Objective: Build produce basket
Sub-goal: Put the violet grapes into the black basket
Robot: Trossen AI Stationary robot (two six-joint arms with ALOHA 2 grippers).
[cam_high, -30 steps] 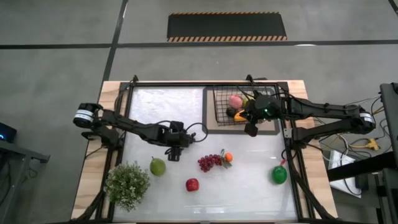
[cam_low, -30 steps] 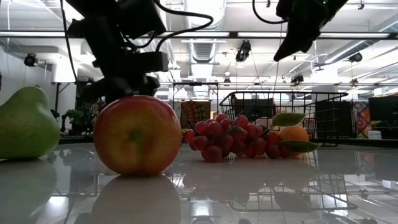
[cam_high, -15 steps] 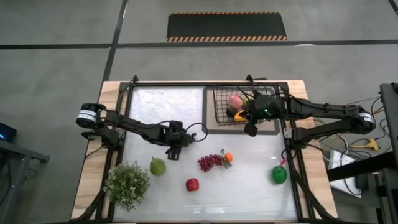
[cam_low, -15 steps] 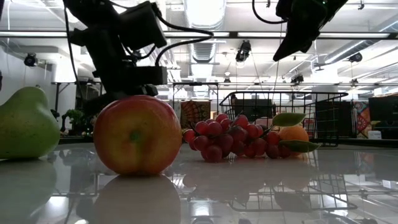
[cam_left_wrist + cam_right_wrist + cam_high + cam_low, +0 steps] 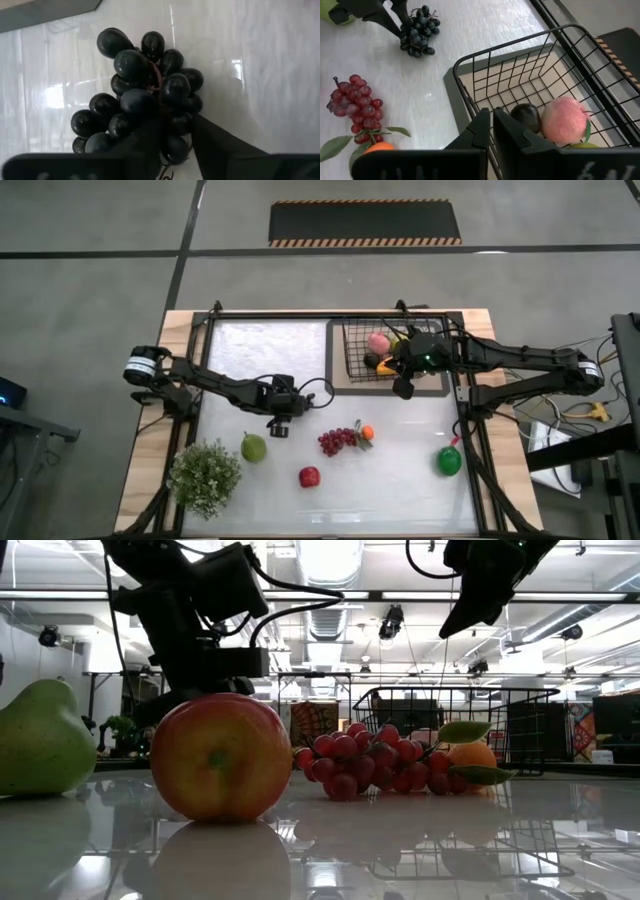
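The left gripper [image 5: 175,131] clamps its fingers on the dark grapes [image 5: 137,92] lying on the tabletop [image 5: 400,485], ready for lifting toward the wire basket [image 5: 352,358], above which the right gripper [image 5: 492,122] hangs, fingers together.

bright overhead ceiling lights; glare patches on glossy white table [image 5: 260,60]; red apple [image 5: 220,756] mirrored sharply below.

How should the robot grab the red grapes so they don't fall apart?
Probably from straight above, closing across the middle of the red grapes where the bunch is thickest. It lies flat on the table with open space around it. Better to avoid the end touching the tangerine and its leaves.
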